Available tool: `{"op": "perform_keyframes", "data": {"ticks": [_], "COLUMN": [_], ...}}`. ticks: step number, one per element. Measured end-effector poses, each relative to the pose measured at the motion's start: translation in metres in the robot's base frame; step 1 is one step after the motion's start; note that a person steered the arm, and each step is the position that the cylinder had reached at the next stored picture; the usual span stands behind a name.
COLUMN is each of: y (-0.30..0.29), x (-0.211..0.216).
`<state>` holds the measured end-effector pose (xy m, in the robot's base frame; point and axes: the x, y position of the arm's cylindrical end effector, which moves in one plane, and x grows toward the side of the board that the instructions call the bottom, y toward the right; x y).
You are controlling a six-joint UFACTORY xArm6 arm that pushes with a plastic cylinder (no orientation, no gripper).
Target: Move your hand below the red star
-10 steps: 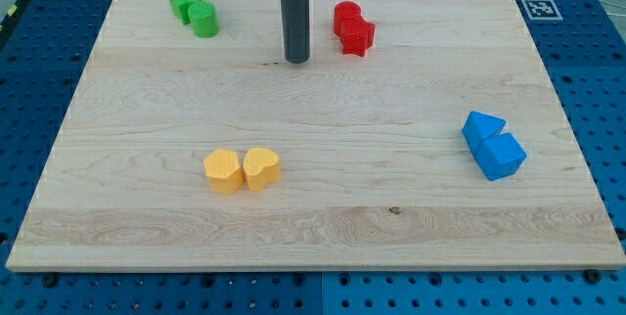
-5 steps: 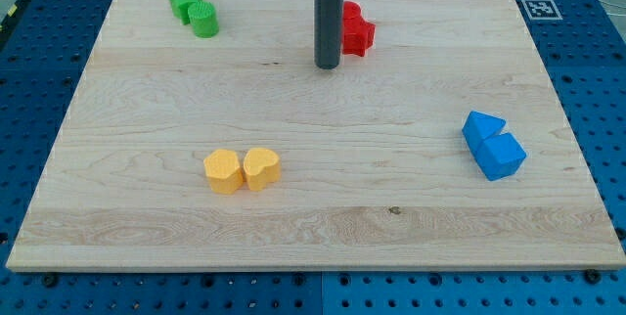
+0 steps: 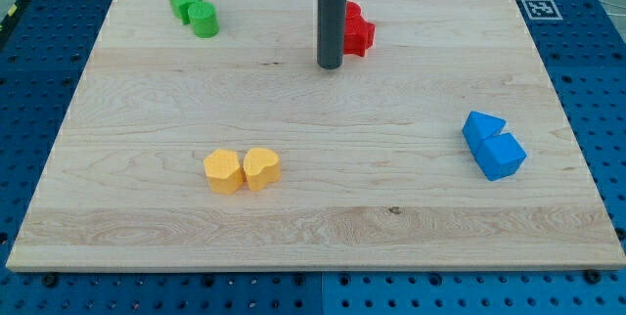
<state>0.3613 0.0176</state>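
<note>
The red star lies near the view's top, just right of centre, touching a second red block right above it. The dark rod comes down from the top edge and partly hides the left side of both red blocks. My tip rests on the board just below and to the left of the red star, a small gap apart from it.
Two green blocks sit together at the top left. A yellow hexagon-like block and a yellow heart touch at the lower left. Two blue blocks sit at the right. The wooden board lies on a blue perforated table.
My tip moved right, from well left of the red blocks to just below-left of the red star, then nearly stopped. No block has moved.
</note>
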Motion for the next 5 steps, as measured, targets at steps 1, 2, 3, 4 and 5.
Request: {"op": "perform_keyframes", "data": {"ticks": [1,2,3,4,5], "y": [0.0002,0.0005,0.0005,0.0005,0.002], "x": [0.0,0.0,0.0,0.0,0.0]}}
